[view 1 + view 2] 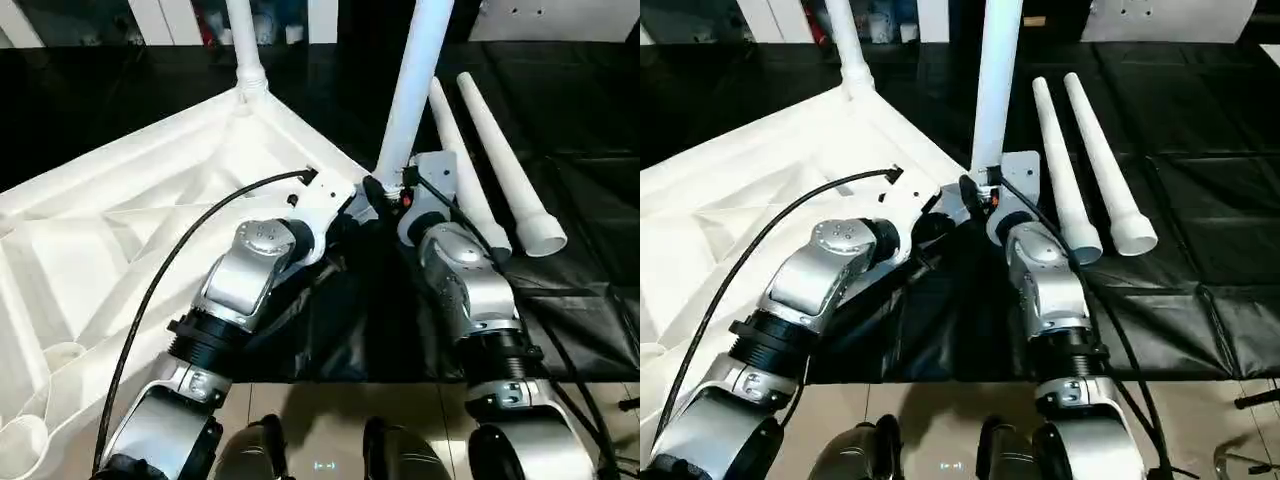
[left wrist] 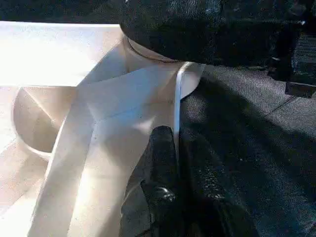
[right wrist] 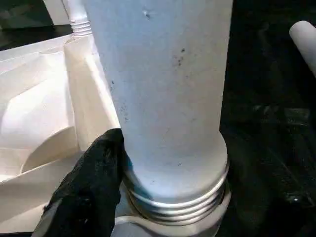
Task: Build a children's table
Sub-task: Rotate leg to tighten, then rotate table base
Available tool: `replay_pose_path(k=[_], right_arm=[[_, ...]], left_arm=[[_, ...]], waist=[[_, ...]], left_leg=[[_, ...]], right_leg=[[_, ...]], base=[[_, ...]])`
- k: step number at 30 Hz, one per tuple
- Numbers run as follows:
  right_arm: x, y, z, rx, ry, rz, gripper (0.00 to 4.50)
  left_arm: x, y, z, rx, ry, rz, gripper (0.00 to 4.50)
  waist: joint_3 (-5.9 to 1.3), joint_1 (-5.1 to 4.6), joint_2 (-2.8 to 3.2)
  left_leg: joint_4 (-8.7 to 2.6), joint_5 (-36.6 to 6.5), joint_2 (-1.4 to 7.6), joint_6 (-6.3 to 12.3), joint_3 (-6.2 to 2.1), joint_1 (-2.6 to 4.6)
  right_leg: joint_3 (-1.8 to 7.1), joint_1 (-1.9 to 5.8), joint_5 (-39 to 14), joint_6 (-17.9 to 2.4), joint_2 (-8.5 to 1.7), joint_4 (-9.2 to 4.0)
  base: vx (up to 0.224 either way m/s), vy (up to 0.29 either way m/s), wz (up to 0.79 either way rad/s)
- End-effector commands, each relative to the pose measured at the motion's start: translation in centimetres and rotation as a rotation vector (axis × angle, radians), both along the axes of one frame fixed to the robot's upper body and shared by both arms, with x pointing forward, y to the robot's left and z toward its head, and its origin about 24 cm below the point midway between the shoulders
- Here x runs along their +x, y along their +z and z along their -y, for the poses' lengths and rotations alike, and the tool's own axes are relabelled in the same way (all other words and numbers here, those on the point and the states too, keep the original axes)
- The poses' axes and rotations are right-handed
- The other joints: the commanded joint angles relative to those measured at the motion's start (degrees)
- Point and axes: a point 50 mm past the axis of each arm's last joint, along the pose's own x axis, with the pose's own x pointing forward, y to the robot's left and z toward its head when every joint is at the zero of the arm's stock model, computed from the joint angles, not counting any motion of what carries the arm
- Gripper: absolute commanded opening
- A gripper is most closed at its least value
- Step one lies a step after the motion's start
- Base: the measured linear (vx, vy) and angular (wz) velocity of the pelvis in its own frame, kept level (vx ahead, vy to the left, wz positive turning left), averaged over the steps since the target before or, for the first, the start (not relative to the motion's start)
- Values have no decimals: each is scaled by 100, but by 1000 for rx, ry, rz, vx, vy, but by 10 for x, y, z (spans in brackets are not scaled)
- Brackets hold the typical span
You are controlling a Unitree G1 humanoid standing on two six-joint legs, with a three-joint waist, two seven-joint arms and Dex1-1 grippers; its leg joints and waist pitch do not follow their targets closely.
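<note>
The upturned table top (image 1: 120, 230) lies on the black mat (image 1: 1200, 200). Two legs (image 1: 415, 80) stand in its corner sockets; two spare legs (image 1: 1095, 160) lie beside. Left gripper (image 2: 175, 163) pinches the top's rim. Right gripper (image 3: 94, 187) touches the near leg's threaded base, grip state unclear.

- Table top (image 1: 120, 210): plain white, ribbed underside.
- Upright legs (image 1: 412, 80) and loose legs (image 1: 505, 165): white.
- Mat (image 1: 1200, 200): black.
- Forearms (image 1: 245, 275): silver.
- Gripper fingers (image 3: 91, 192): black.
</note>
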Motion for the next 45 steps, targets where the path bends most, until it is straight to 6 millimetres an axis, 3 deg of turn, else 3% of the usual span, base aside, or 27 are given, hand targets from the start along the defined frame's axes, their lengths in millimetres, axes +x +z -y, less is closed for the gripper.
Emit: replay_pose_path(k=[1,2,5,6,7,10,12,18,26,32,33,35,36,40,42,44,45], right_arm=[[-17,-28,-42,60,162,-141,271],[-16,-27,-41,63,159,-133,326],[-14,-24,-37,84,146,-113,347],[-14,-24,-36,86,143,-109,361],[-14,-24,-36,86,143,-109,385],[-12,-11,-22,135,108,-28,388],[-12,-8,-17,151,99,-10,426],[-21,3,17,191,31,55,441],[-30,13,53,206,-99,115,450],[-37,12,48,156,-18,94,450],[-42,8,38,92,73,61,450],[-45,5,34,68,108,42,450],[-47,3,32,52,134,29,450],[-58,-7,22,-21,249,-45,450],[-61,-12,20,-43,263,-77,450],[-62,-13,20,-49,266,-90,450],[-62,-17,18,-69,275,-110,450]], left_arm=[[2,31,10,-86,2,139,0],[2,31,10,-84,-3,140,0],[1,30,8,-79,-28,148,0],[1,30,8,-80,-32,150,0],[1,30,8,-80,-32,150,0],[-2,30,6,-90,-93,172,0],[-2,29,5,-89,-105,178,0],[-5,26,0,-102,-140,181,0],[-12,33,-8,-179,-152,207,90],[-13,43,-28,-185,-59,242,95],[-12,46,-47,-113,12,256,95],[-12,46,-56,-74,40,263,95],[-12,46,-64,-49,65,257,68],[-17,43,-104,134,173,253,55],[-22,41,-120,186,232,219,16],[-24,40,-125,207,242,209,15],[-29,36,-136,292,263,184,8]], waist=[[-515,11,-58],[-510,9,-45],[-497,-8,-40],[-506,-32,-53],[-502,-31,-45],[-520,-28,-69],[-526,-13,-60],[-553,29,-58],[-561,89,-39],[-583,67,-54],[-587,68,-54],[-597,47,-37],[-596,37,-34],[-600,21,15],[-601,28,43],[-600,32,43],[-584,46,49]], left_leg=[[-324,-878,302,653,-173,139],[-331,-929,308,625,-175,151],[-354,-1065,316,564,-187,142],[-353,-1046,307,539,-198,114],[-354,-1049,312,530,-195,123],[-337,-930,303,594,-171,133],[-336,-819,310,655,-164,141],[-321,-599,317,805,-149,137],[-342,-898,342,568,-145,164],[-323,-797,304,528,-138,137],[-317,-776,301,531,-141,135],[-318,-670,304,551,-154,118],[-314,-682,304,557,-151,129],[-309,-678,325,497,-161,156],[-317,-680,348,447,-162,177],[-314,-754,339,404,-163,184],[-317,-882,340,348,-153,204]], right_leg=[[296,370,-1335,-1129,-497,-434],[296,359,-1397,-1115,-493,-441],[296,358,-1515,-1083,-501,-449],[290,389,-1512,-1059,-507,-440],[294,372,-1518,-1051,-508,-447],[311,370,-1371,-1079,-511,-442],[315,359,-1181,-1112,-493,-423],[315,381,-726,-1244,-485,-376],[310,362,-1245,-1179,-482,-417],[307,389,-1339,-1059,-473,-417],[306,396,-1315,-1041,-466,-407],[298,400,-1151,-1027,-444,-377],[302,394,-1142,-1030,-447,-386],[303,388,-1092,-1084,-438,-366],[306,366,-1002,-1141,-427,-345],[307,365,-1071,-1173,-435,-352],[316,341,-1244,-1160,-442,-380]], base=[[0,0,0],[0,0,0],[0,0,0],[0,0,0],[0,0,0],[0,0,0],[0,0,0],[0,0,0],[0,0,0],[0,0,0],[0,0,0],[0,0,0],[0,0,0],[0,0,0],[0,0,0],[0,0,0],[0,0,0]])
